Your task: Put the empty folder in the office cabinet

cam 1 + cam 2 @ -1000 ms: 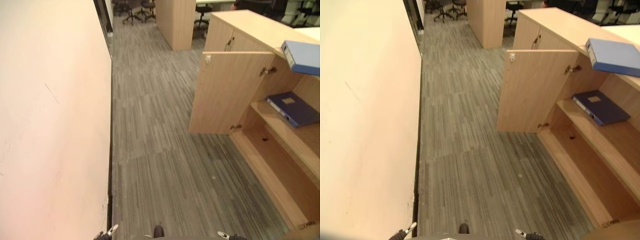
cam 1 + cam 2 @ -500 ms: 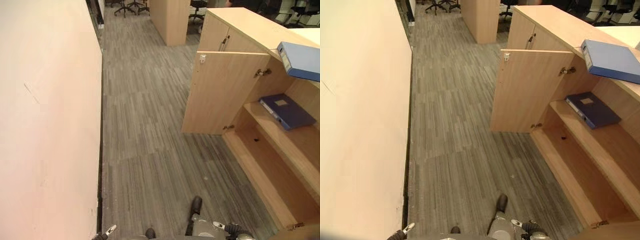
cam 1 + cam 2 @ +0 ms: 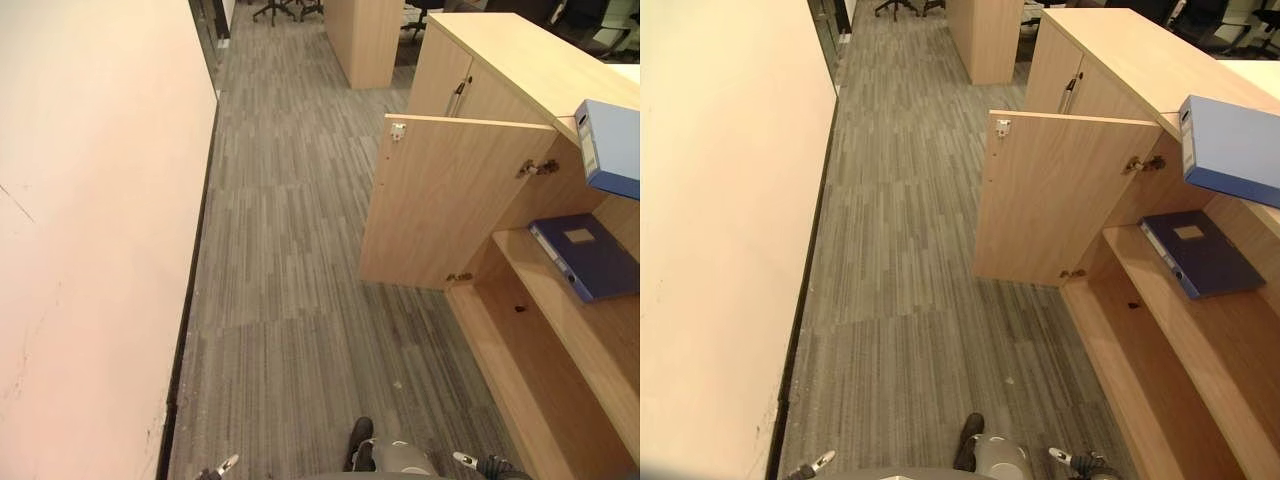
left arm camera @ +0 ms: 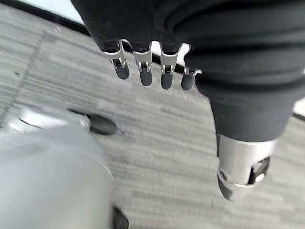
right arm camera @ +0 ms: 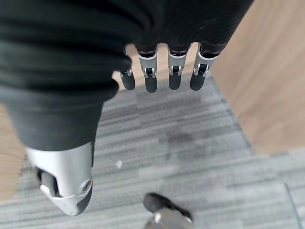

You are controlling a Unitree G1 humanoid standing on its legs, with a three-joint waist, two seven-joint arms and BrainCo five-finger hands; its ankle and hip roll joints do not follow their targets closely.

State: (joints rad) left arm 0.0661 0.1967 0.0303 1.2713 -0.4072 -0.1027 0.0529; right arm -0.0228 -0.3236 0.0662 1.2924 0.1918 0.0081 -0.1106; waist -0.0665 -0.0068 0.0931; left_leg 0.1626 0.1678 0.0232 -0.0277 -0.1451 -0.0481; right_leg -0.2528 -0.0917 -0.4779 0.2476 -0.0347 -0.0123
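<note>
Folders wait by the cabinet point(image 3: 470, 190): one point(image 3: 1232, 150) on top, one point(image 3: 588, 257) on its shelf. Left hand point(image 4: 152, 67) and right hand point(image 5: 162, 71) hang loose, holding nothing.

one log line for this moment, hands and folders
left robot hand: open, empty | right robot hand: open, empty | light blue folder: on cabinet top | dark blue folder: on shelf | cabinet door: open
</note>
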